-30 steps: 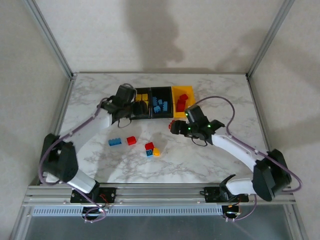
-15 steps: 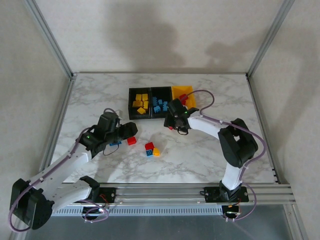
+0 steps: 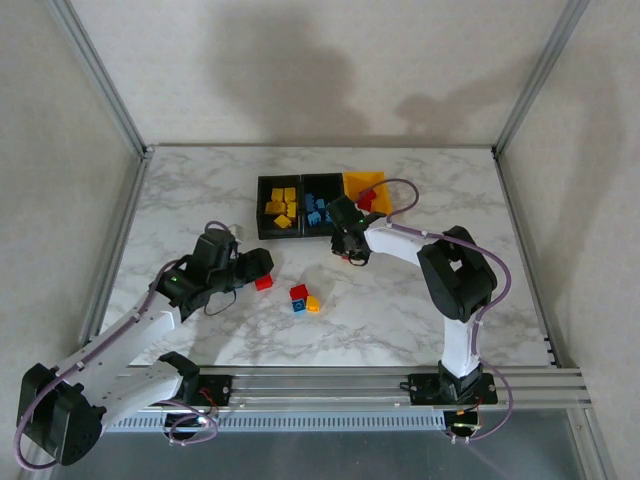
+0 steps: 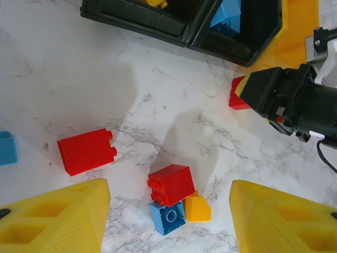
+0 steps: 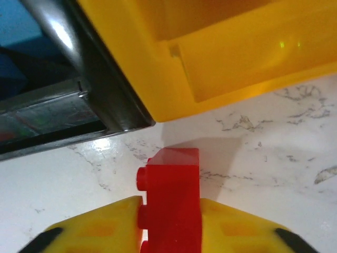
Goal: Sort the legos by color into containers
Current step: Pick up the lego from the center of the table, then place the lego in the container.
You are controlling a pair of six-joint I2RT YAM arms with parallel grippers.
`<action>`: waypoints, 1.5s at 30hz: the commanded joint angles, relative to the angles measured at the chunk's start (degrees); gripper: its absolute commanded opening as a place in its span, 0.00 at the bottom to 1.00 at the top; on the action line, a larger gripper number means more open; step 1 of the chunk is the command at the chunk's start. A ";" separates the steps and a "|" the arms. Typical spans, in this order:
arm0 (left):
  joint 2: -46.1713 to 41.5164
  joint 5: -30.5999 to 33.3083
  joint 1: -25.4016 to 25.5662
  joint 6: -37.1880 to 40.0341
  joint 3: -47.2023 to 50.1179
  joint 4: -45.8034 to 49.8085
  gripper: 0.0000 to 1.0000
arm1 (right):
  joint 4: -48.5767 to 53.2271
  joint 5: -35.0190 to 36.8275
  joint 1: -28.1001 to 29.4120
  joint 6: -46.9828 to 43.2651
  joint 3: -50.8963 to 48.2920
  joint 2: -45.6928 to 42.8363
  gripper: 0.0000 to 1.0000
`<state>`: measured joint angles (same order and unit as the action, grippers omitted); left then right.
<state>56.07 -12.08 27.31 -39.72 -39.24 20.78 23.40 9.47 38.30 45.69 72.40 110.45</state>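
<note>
My right hand (image 5: 168,229) is clamped on a glossy red studded brick (image 5: 174,179), just beside the corner where the smooth yellow-orange bin (image 5: 158,63) joins a shiny black bin (image 5: 100,100). My left hand (image 4: 168,221) hangs empty, its yellow fingers (image 4: 52,216) spread wide. Below it on the grey-veined marble counter (image 4: 79,79), a red cube (image 4: 171,184), a blue brick (image 4: 167,217) and a yellow brick (image 4: 197,208) touch in a cluster, with a longer red brick (image 4: 86,151) nearby.

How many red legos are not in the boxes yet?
3. A lone red lego, a red cube in the little pile, and a red brick pinched in the right claw by the yellow box. Arms could hide more.
</note>
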 commanded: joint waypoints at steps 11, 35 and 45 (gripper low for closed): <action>5.50 -1.06 3.06 -2.99 0.00 -7.44 0.61 | 5.83 2.83 0.44 -3.43 -9.00 -16.72 0.21; 9.58 1.53 7.58 -4.83 -3.54 -8.19 0.61 | 11.32 -3.15 -14.77 -17.17 26.27 7.48 0.24; 9.62 1.95 7.88 -5.28 -3.39 -7.60 0.61 | 14.09 -4.53 -16.72 -17.50 38.60 18.08 0.28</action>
<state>66.37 -11.51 34.46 -44.27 -42.89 12.53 34.92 5.85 22.59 29.08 107.70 126.28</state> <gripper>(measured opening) 0.612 0.276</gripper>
